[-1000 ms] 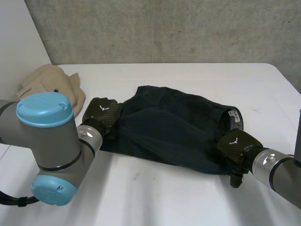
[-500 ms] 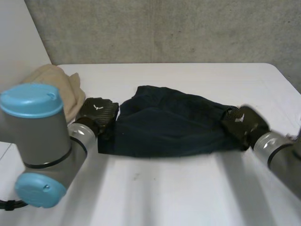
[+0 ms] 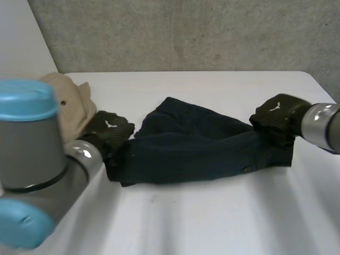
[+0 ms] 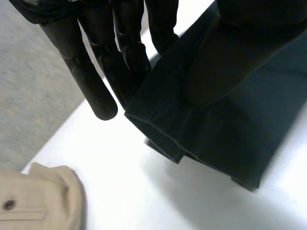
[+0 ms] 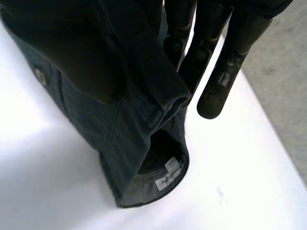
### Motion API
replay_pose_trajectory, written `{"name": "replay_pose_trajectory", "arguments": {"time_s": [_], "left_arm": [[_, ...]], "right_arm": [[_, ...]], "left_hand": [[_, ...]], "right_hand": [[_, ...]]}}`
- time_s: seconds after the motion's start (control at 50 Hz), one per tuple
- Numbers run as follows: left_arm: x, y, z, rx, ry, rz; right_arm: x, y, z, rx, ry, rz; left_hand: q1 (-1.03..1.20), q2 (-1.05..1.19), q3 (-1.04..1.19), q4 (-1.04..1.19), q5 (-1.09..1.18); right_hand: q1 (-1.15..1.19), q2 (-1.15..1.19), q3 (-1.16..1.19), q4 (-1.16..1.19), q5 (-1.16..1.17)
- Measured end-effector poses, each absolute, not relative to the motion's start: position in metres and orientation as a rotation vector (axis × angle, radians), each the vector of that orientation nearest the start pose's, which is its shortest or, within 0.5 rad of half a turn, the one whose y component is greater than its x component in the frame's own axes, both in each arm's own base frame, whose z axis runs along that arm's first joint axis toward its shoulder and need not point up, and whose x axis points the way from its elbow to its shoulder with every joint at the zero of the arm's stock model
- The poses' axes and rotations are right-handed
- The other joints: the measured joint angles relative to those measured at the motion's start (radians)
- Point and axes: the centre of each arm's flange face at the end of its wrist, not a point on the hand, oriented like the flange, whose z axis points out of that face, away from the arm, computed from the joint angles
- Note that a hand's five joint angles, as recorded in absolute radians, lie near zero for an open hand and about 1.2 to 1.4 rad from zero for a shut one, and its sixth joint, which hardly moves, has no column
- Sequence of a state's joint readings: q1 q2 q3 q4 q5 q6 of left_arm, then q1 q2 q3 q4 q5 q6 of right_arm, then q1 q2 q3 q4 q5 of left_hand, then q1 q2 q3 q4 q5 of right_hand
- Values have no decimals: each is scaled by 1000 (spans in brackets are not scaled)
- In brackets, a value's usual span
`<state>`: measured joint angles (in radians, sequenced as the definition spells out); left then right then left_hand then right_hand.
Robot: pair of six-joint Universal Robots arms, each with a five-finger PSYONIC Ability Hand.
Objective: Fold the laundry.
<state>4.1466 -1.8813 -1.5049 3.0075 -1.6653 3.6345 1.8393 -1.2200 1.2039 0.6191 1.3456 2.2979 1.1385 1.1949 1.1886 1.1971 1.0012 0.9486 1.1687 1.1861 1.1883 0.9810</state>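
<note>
Dark garment (image 3: 196, 146) stretched between left robot hand (image 3: 110, 130) and right robot hand (image 3: 276, 116) (beige cloth (image 3: 71, 103) lies near the left)

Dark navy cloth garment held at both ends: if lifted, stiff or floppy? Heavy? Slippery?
Likely floppy: the dark navy cloth garment lies bunched in soft folds between the left hand and right hand, so its middle should sag. Probably weighty for cloth: thick layered edges, a button. Both hands pinch it, so slipping seems unlikely.
</note>
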Motion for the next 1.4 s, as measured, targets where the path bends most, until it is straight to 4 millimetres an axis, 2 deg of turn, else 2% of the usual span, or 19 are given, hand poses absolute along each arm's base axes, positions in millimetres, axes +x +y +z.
{"name": "replay_pose_trajectory", "arguments": {"time_s": [0.12,0.22,0.26,0.32,0.38,0.42,0.46,0.52,0.66,0.82,0.84,1.0,1.1,1.12,1.16,1.22,1.26,1.28,1.4], "left_arm": [[-308,-267,201,1182,2186,-1831],[-323,-318,237,1012,1934,-2124],[-323,-322,242,992,1904,-2153],[-324,-350,300,782,1583,-2407],[-321,-351,335,666,1409,-2529],[-315,-343,380,521,1196,-2659],[-309,-333,405,439,1079,-2727],[-305,-324,416,399,1024,-2765],[-302,-315,379,492,1168,-2714],[-298,-299,284,722,1503,-2498],[-295,-292,257,786,1592,-2421],[-284,-251,185,1024,1871,-2122],[-280,-229,182,1111,1947,-2019],[-273,-208,190,1177,2003,-1931],[-273,-208,190,1177,2003,-1931],[-257,-173,206,1279,2094,-1768],[-253,-165,208,1303,2114,-1727],[-243,-147,212,1363,2160,-1623],[-226,-103,218,1540,2197,-1412]], "right_arm": [[251,-309,247,-1525,2294,-1646],[271,-343,278,-1346,2115,-2040],[272,-346,283,-1327,2091,-2082],[283,-364,338,-1120,1796,-2468],[286,-367,368,-1012,1624,-2635],[286,-366,410,-855,1360,-2836],[286,-362,429,-776,1231,-2917],[285,-360,436,-733,1172,-2948],[288,-363,385,-840,1400,-2792],[288,-352,281,-1076,1761,-2425],[286,-346,252,-1138,1849,-2315],[273,-314,186,-1350,2096,-1965],[267,-299,181,-1429,2159,-1851],[259,-280,186,-1519,2212,-1731],[259,-280,186,-1519,2212,-1731],[246,-244,202,-1661,2265,-1535],[243,-237,204,-1684,2269,-1503],[235,-216,212,-1769,2274,-1396],[217,-178,225,-1951,2249,-1239]], "left_hand": [[0,1,0,0,0],[0,2,0,3,0],[0,2,0,3,0],[0,2,0,3,0],[0,3,3,4,0],[0,3,3,4,0],[0,3,3,4,0],[0,3,3,4,0],[0,3,3,4,0],[0,4,3,4,0],[0,4,3,4,0],[0,4,4,4,0],[0,4,4,4,0],[0,4,3,4,0],[0,4,3,4,0],[0,4,4,4,0],[0,4,4,4,0],[0,4,4,4,0],[0,4,4,4,0]], "right_hand": [[19,0,0,0,0],[19,0,0,0,0],[19,0,0,0,0],[19,1,0,0,0],[19,5,0,0,0],[19,5,0,0,0],[19,5,0,0,0],[19,5,0,0,0],[19,5,0,0,0],[19,5,0,0,0],[19,5,0,0,0],[19,5,0,0,0],[19,5,0,0,0],[19,5,0,0,0],[19,5,0,0,0],[19,5,0,0,0],[19,5,0,0,0],[19,5,0,0,0],[19,5,0,0,0]]}}
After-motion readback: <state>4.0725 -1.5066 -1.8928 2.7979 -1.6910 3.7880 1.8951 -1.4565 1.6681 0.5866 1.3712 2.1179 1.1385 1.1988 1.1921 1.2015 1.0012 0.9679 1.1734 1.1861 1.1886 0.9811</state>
